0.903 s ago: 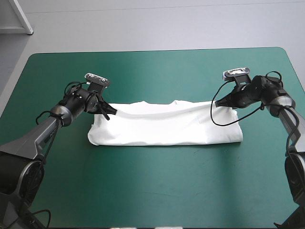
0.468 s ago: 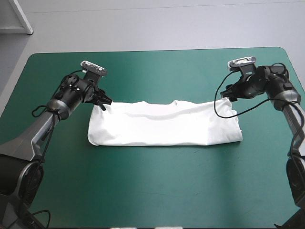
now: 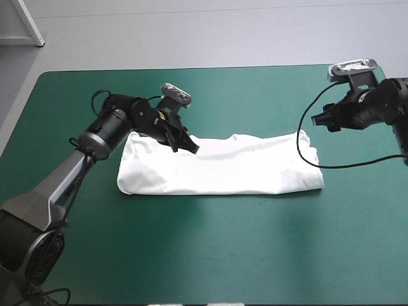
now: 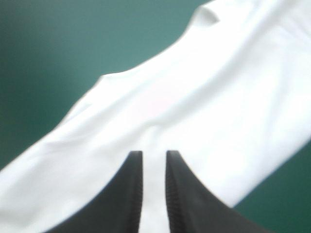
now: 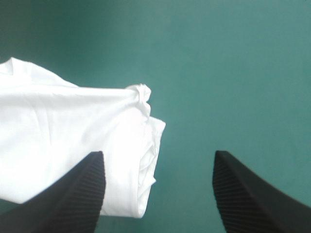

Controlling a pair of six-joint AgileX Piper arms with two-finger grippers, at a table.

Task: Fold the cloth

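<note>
The white T-shirt [image 3: 223,169] lies as a long folded band across the middle of the teal-green table [image 3: 210,255]. My left gripper [image 3: 190,146] hangs over the band's far edge, left of the middle. In the left wrist view its black fingers [image 4: 153,162] stand a narrow gap apart above the white T-shirt [image 4: 204,97], gripping nothing that I can see. My right gripper [image 3: 324,119] is off the band, beyond its right end and toward the table's far right corner. Its fingers [image 5: 159,155] are wide apart, with the T-shirt's bunched right end [image 5: 63,131] ahead of one finger.
Bare teal-green cover [image 3: 210,95] stretches all around the band, widest on the near side. The table's far edge [image 3: 210,67] runs just beyond both grippers.
Both grippers let go of the band's far corners. The left one moved right along the far edge toward the middle and opened slightly. The right one pulled back to the right, open.
</note>
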